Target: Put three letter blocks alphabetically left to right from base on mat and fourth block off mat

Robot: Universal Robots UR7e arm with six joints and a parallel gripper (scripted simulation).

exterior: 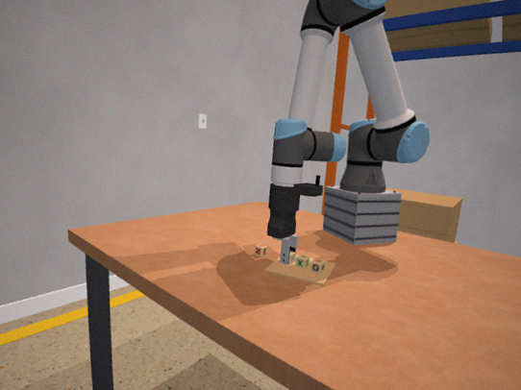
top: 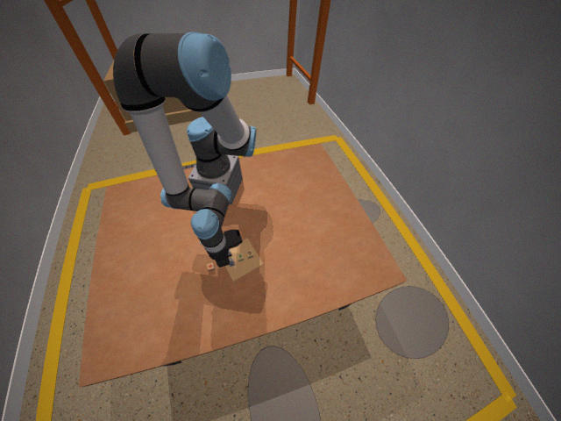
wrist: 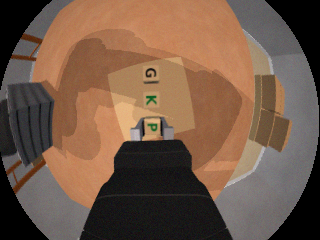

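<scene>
A tan mat lies flat on the table. In the wrist view three wooden blocks stand on it in a straight, close row: G, K, and P. My gripper points straight down and is shut on the P block, low at the mat's edge. In the top and exterior views the fingers hide most of that block. A fourth block with a dark letter lies on the table, off the mat beside the gripper.
The robot's grey base pedestal stands on the table behind the mat. The orange table top spreads wide around. Its front edge is near in the exterior view.
</scene>
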